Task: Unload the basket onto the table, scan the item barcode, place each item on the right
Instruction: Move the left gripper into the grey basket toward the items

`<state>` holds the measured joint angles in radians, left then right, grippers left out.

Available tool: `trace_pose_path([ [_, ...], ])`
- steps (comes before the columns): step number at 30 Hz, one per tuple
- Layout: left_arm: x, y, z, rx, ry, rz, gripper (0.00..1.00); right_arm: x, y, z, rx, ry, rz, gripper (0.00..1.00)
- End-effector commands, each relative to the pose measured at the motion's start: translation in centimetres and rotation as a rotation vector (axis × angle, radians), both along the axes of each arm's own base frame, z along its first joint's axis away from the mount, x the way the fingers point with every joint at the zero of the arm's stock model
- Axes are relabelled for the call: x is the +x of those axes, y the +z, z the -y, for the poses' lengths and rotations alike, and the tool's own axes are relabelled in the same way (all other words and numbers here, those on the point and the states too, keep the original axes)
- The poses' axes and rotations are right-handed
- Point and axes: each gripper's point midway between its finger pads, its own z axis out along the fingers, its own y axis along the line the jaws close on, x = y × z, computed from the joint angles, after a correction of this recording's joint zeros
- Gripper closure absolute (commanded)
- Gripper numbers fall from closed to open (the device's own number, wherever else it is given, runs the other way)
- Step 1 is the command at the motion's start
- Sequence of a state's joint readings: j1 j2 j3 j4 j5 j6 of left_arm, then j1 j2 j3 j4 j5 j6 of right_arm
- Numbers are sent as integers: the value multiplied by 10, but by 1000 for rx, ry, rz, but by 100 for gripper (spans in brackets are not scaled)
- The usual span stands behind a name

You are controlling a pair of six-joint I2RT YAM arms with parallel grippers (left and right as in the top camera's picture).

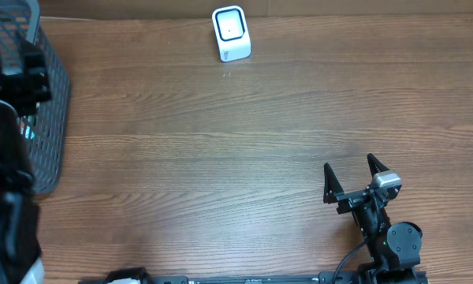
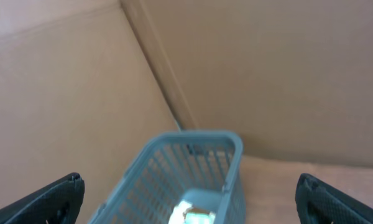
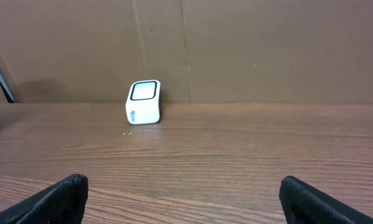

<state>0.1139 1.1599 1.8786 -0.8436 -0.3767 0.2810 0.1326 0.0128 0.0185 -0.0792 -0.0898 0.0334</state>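
Currently, the left pincer is being held wide open above a grey-blue slatted plastic basket, with nothing being gripped between its two dark fingers, which are being shown at the lower corners of the left wrist view. Inside the basket, a small pale item is being glimpsed on the bottom. It is being blurred too much for any barcode or label to be made out. The basket's slatted walls are being seen standing around the item, between it and the rest of the bench.

In the overhead view the basket is being shown at the left edge of the brown wood-grain bench, and much of it is being covered by the black left arm hanging over it, so the item is hardly being seen from above.

Meanwhile, the right pincer is being held fully open and empty near the bench's near right corner, its fingers being pointed toward the far edge. A white box-shaped barcode scanner with a dark-rimmed window is being shown standing upright at the far edge of the bench, roughly mid-width, well apart from both the basket and the right pincer. Brown cardboard walls are being seen rising behind the scanner and behind the basket, where two panels are being joined at a corner.
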Motion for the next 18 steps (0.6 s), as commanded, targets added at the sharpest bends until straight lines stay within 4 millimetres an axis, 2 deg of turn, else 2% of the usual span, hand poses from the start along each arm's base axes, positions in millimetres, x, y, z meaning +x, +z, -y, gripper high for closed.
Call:
trace_pose_path([
  [1,27,-21,-11,-202,-74,-17,0,0,-2,0,5,1,2,0],
  [6,38,-58,-47,-439,-119,-65,0,0,-2,0,5,1,2,0],
  [9,36,-80,-79,-575,-94,-75,0,0,-2,0,5,1,2,0],
  [14,28,-119,-126,-671,42,-137,0,0,-2,0,5,1,2,0],
  [18,31,-153,-144,-743,106,-215,0,0,-2,0,5,1,2,0],
])
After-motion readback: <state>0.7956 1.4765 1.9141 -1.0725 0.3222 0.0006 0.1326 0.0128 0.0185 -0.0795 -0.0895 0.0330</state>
